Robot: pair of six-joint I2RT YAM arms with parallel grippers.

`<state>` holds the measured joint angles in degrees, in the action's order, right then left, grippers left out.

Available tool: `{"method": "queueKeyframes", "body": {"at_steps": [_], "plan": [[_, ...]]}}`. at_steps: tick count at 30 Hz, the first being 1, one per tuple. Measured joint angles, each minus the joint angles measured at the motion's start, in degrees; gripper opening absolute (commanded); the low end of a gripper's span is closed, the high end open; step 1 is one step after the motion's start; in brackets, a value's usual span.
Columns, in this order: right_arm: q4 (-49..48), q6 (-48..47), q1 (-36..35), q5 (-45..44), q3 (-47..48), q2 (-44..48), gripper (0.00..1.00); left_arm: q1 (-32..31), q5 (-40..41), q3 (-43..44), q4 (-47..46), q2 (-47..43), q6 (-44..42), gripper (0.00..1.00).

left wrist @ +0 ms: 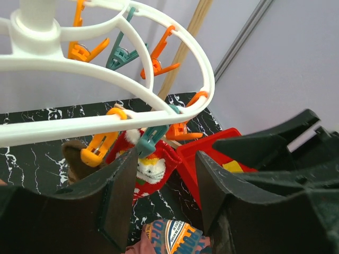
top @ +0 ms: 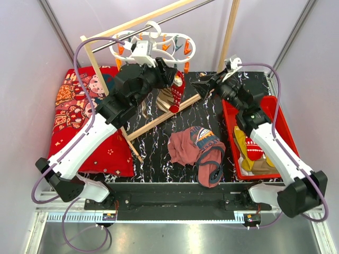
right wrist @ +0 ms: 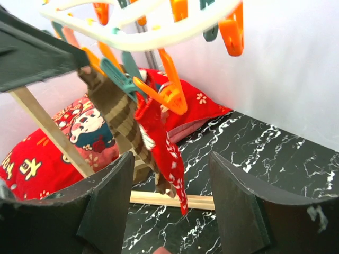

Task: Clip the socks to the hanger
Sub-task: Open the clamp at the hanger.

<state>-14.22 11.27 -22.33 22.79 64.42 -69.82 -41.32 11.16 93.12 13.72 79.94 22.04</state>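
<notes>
Red-and-white patterned sock (right wrist: 165, 151) and brown-and-tan striped sock (right wrist: 119, 114) hang from pegs under the white hanger (right wrist: 153, 40) (one teal peg, one orange). The left gripper (left wrist: 167, 165) and right gripper (right wrist: 170, 165) sit beside the hanger, jaws apart, holding nothing. A mustard sock (top: 241, 141) lies in the red tray (top: 276, 106), right of the hanger.

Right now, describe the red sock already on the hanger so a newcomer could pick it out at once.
Look to the back of the black marbled table, where the white oval hanger hangs with orange and teal pegs. Two socks dangle from it side by side. Yours is the red sock with white pattern, not the brown-and-tan striped sock beside it.
</notes>
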Motion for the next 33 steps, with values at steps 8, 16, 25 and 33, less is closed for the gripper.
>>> {"method": "queueKeyframes", "body": {"at_steps": [8,16,25,33], "plan": [[-3.2,2.8,4.4,13.6,5.4,-9.7,0.66,0.9,0.0,0.0,0.1,-0.3,0.0,0.51],[-7.5,5.5,8.5,21.4,11.4,-16.5,0.66,2.2,0.1,-1.0,0.9,-0.8,-0.2,0.51],[-13.5,9.7,9.0,26.1,18.7,-25.7,0.65,3.2,0.7,-1.9,1.3,-2.3,-0.9,0.51],[-16.2,12.7,9.0,28.6,22.7,-30.8,0.65,3.8,1.0,-2.8,1.7,-3.6,-1.1,0.51]]}}
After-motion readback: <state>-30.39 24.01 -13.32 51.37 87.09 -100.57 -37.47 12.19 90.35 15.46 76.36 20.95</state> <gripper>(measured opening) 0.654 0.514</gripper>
